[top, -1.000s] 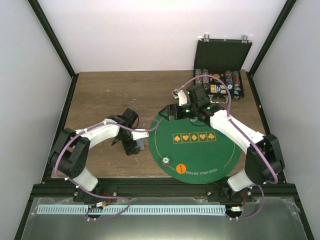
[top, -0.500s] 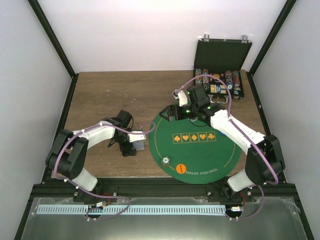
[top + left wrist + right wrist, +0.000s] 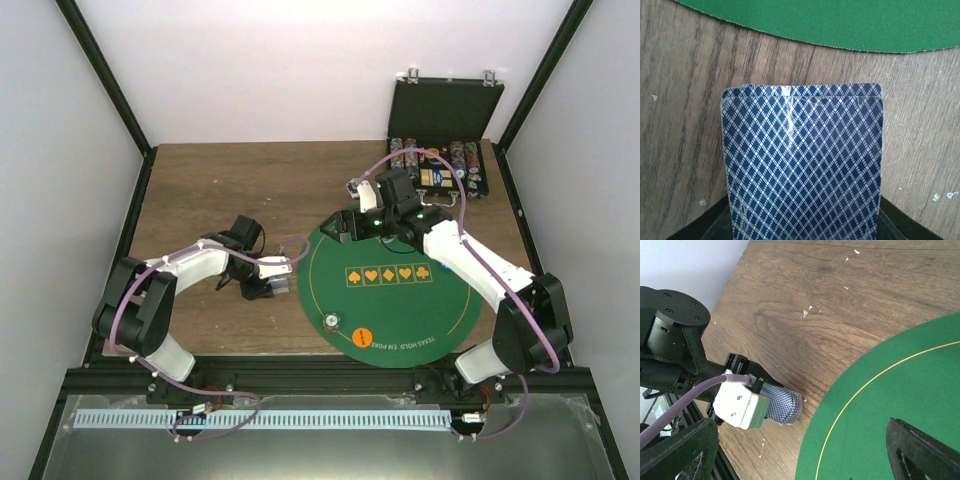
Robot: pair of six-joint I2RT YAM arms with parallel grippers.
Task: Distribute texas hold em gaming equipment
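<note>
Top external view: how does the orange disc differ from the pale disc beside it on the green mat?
The orange disc is bright orange; the pale disc is greyish-white. The orange disc lies beside the white lettering at the near rim of the green mat; the pale disc lies left of it, away from the lettering. Both are round and lie flat on the mat.

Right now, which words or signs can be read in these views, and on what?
"TEXAS HOLD EM", then blurred letters: near rim of the big round green felt mat.
Five yellow suit signs: mat's middle.
Mark on the small orange round disc: too small to read.
Blue diamond-patterned playing card: no text.
</note>
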